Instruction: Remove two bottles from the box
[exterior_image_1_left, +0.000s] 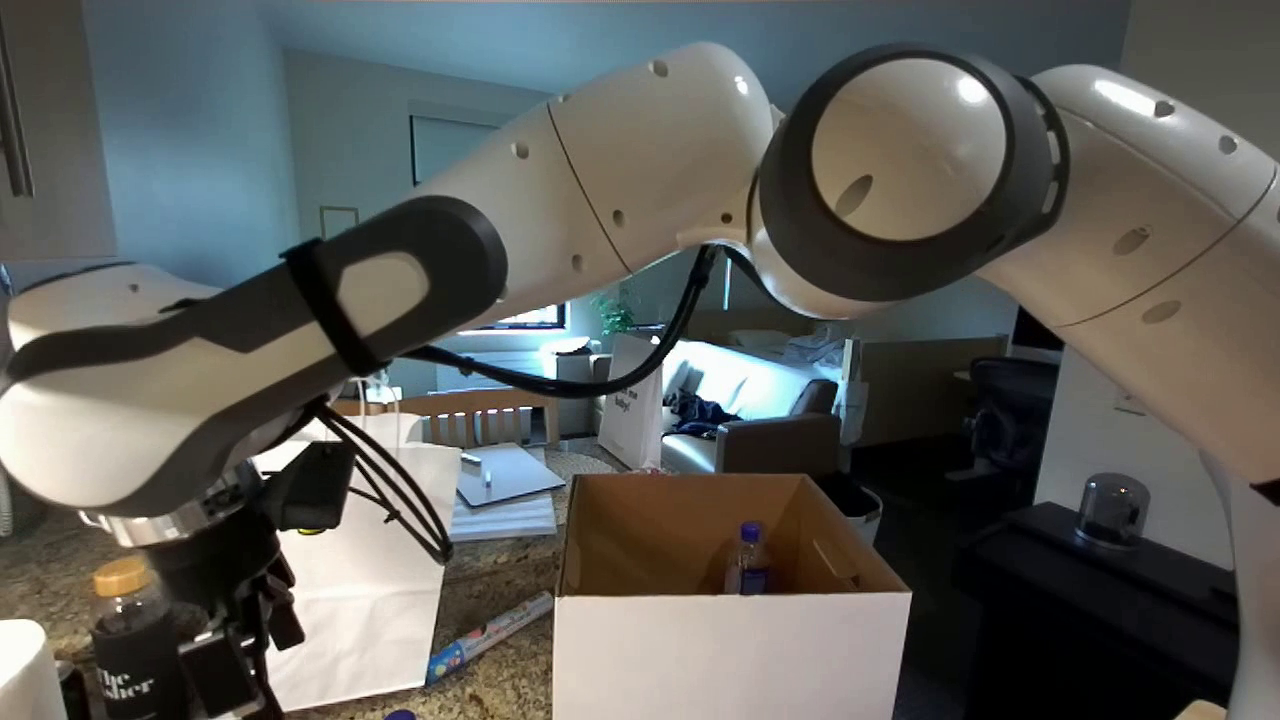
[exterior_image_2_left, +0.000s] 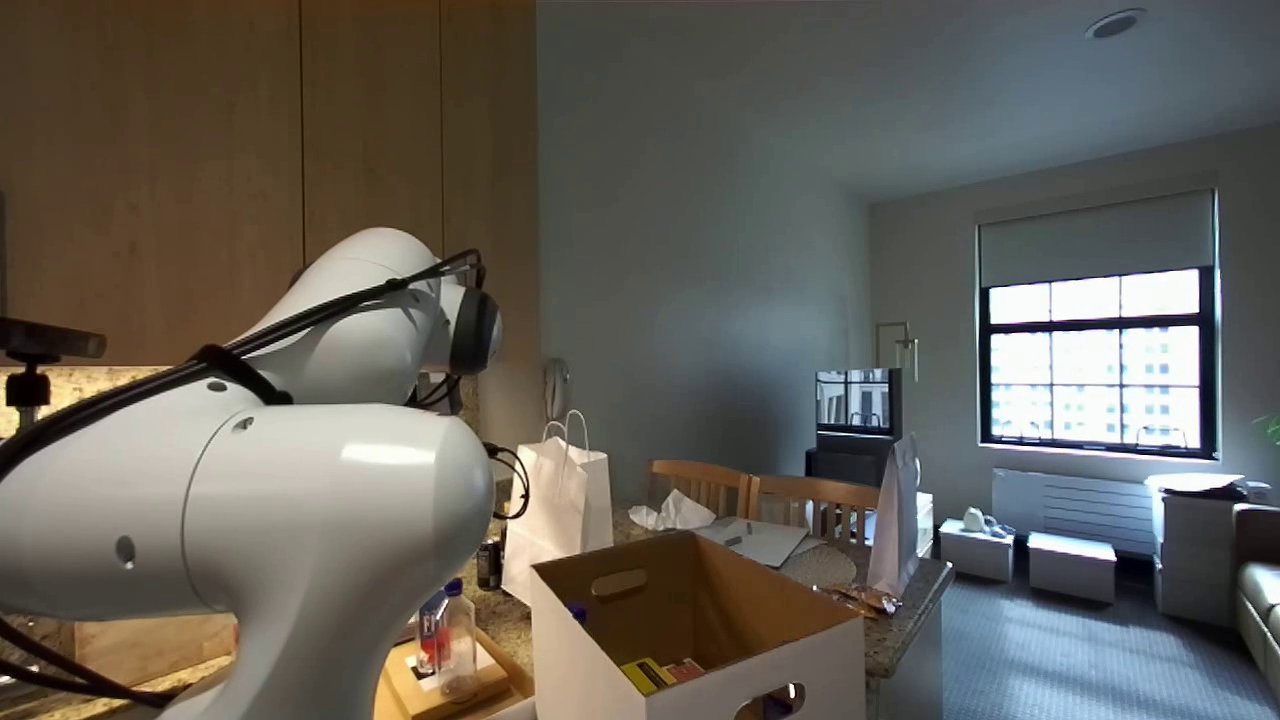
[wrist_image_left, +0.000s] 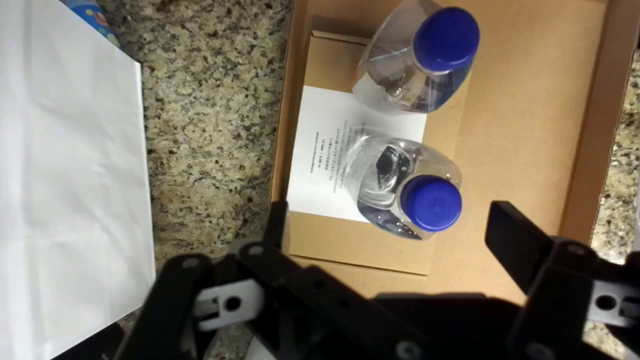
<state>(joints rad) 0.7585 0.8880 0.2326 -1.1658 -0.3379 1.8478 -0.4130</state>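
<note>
Advisable to raise the pincer (wrist_image_left: 389, 215), spread wide and empty, straight up, without knocking the nearer bottle (wrist_image_left: 405, 185) standing upright on the carton (wrist_image_left: 360, 245).

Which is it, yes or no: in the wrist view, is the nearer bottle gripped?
No, the gripper stands open, both its fingers apart from the nearer bottle.

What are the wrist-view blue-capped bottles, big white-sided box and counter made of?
Bottles: likely plastic, clear and glossy; see-through walls with highlights.
Caps: probably plastic too; opaque, smooth, evenly blue.
Box: looks like matte cardboard; white outside, bare brown inside, thin walls.
Counter: granite-like by its speckle; real or imitation, and finish, unclear.
</note>
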